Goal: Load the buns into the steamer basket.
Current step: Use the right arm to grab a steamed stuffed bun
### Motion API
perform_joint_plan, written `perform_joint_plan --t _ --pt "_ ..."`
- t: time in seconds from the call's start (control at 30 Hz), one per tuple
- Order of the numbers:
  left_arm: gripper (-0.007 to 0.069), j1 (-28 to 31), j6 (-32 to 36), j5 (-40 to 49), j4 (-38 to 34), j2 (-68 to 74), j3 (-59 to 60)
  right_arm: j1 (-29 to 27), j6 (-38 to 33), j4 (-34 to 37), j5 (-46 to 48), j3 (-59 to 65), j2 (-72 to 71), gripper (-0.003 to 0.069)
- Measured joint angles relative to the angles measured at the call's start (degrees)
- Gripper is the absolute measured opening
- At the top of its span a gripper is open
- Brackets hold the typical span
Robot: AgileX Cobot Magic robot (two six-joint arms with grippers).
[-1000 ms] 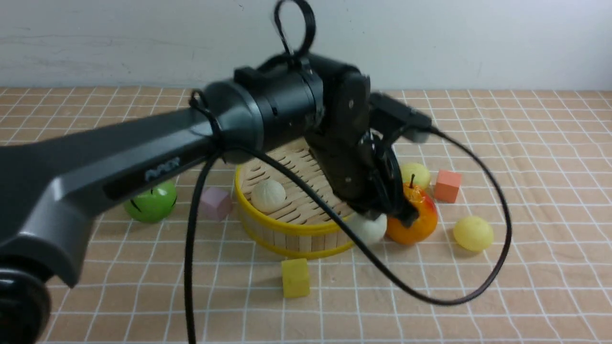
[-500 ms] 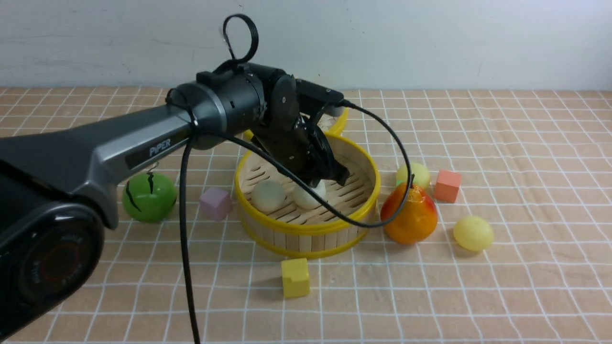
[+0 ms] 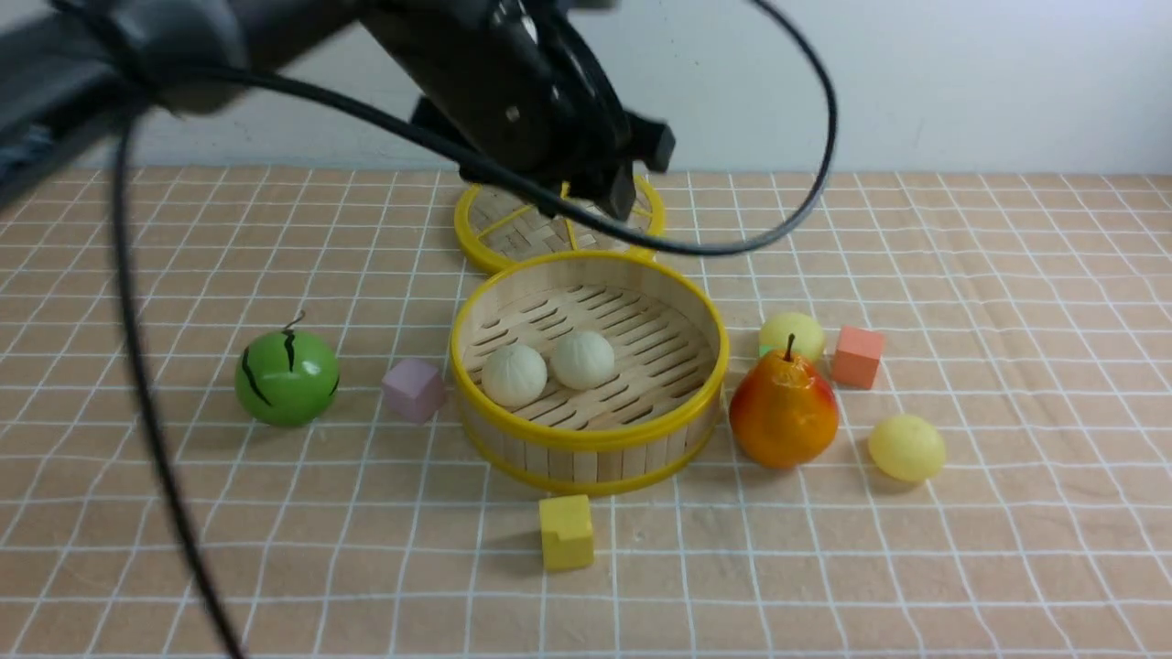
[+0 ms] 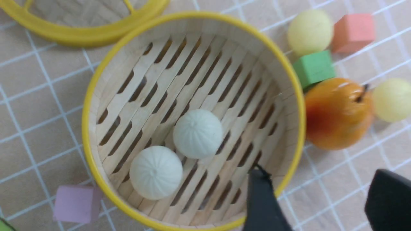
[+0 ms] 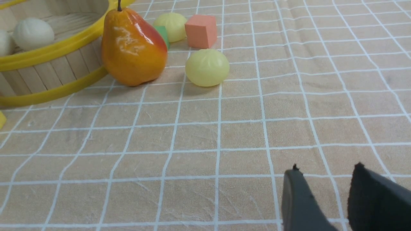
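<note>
Centrally sits the steamer basket (image 3: 586,437). The left gripper (image 4: 324,205) hangs above it, fingers wide and empty. The right gripper (image 5: 332,199) is parted, also empty. Two off-white buns (image 3: 514,375) lie inside the basket, and two pale yellow buns (image 3: 906,447) lie outside on its right.

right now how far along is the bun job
Half done. Two off-white buns lie in the steamer basket. Nothing in hand: the left gripper hangs open above it. Remaining: two pale yellow buns on the cloth, one behind the pear, one to its right.
</note>
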Motion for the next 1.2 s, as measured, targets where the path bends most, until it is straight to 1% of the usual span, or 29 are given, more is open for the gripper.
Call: perform_joint_plan --t 0.03,0.07,0.1,0.13,0.17,0.2,0.23,0.27,0.3,0.33,0.37,0.43,0.6,0.63,0.67,0.7,0.73,0.77,0.8,0.87,0.93,1.03,1.13,1.17,1.2 --pt "0.0209 -0.8 0.0 -0.7 0.0 -4.8 2.9 0.0 0.0 0.0 0.0 0.0 0.0 0.0241" --pt "0.014 -1.3 0.0 -1.3 0.0 -7.5 5.0 0.0 0.0 0.0 0.0 0.0 0.0 0.0241" --pt "0.0106 -1.6 0.2 -1.5 0.0 -8.9 6.2 0.0 0.0 0.0 0.0 0.0 0.0 0.0241" --pt "0.0029 -2.3 0.7 -3.0 -0.1 -13.1 10.1 0.0 0.0 0.0 0.0 0.0 0.0 0.0241" --pt "-0.0013 -3.0 1.1 -4.6 -0.1 -17.3 14.5 0.0 0.0 0.0 0.0 0.0 0.0 0.0241" --pt "-0.0013 -3.4 1.2 -6.0 -0.3 -20.8 18.6 0.0 0.0 0.0 0.0 0.0 0.0 0.0241" --pt "-0.0013 -3.4 1.2 -6.4 -0.4 -21.5 19.4 0.0 0.0 0.0 0.0 0.0 0.0 0.0241" --pt "-0.0013 -3.6 1.2 -9.6 -0.4 -28.0 27.3 0.0 0.0 0.0 0.0 0.0 0.0 0.0241" --pt "-0.0013 -3.5 1.2 -11.6 -0.4 -31.8 31.9 0.0 0.0 0.0 0.0 0.0 0.0 0.0241" --pt "-0.0013 -3.5 1.2 -11.6 -0.4 -31.8 31.9 0.0 0.0 0.0 0.0 0.0 0.0 0.0241" --pt "-0.0013 -3.5 1.2 -14.7 -0.4 -37.9 39.4 0.0 0.0 0.0 0.0 0.0 0.0 0.0241" --pt "-0.0013 -3.5 1.2 -20.8 -0.8 -46.6 50.1 0.0 0.0 0.0 0.0 0.0 0.0 0.0241" --pt "-0.0013 -3.5 1.2 -35.4 -2.5 -66.9 72.8 0.0 0.0 0.0 0.0 0.0 0.0 0.0241" --pt "-0.0013 -3.5 1.2 -35.4 -2.6 -66.9 72.8 0.0 0.0 0.0 0.0 0.0 0.0 0.0241" --pt "-0.0013 -3.5 1.2 -40.7 -2.9 -74.2 80.3 0.0 0.0 0.0 0.0 0.0 0.0 0.0241" --pt "-0.0013 -3.5 1.2 -41.2 -2.9 -75.0 81.1 0.0 0.0 0.0 0.0 0.0 0.0 0.0241" --pt "-0.0013 -3.5 0.6 -44.7 -3.1 -81.4 87.3 0.0 0.0 0.0 0.0 0.0 0.0 0.0241" --pt "-0.0013 -3.5 0.5 -45.0 -3.1 -82.1 87.9 0.0 0.0 0.0 0.0 0.0 0.0 0.0241" --pt "-0.0013 -3.5 -0.5 -46.5 -3.1 -86.0 91.6 0.0 0.0 0.0 -0.2 0.0 0.0 0.0241" --pt "-0.0013 -3.5 -1.8 -47.4 -3.2 -89.6 95.1 0.0 0.3 0.2 -1.1 0.1 0.0 0.0241" --pt "-0.0013 -3.5 -2.5 -47.9 -3.3 -91.7 97.3 0.0 1.9 2.0 -3.5 0.4 0.0 0.0241" --pt "-0.0013 -3.5 -3.1 -48.5 -3.3 -93.2 100.0 0.0 8.4 10.3 -11.5 0.5 0.0 0.0241" --pt "-0.0013 -3.5 -3.1 -50.0 -3.3 -93.2 100.3 0.0 13.4 18.2 -20.1 0.4 0.0 0.0241" --pt "-0.0013 -3.5 -3.1 -51.0 -3.3 -93.2 100.3 0.1 14.6 19.9 -20.8 -0.2 0.0 0.0235" --pt "-0.0013 -3.5 -3.2 -51.2 -3.3 -93.2 100.3 0.1 14.8 20.2 -20.7 -0.4 0.0 0.0235"
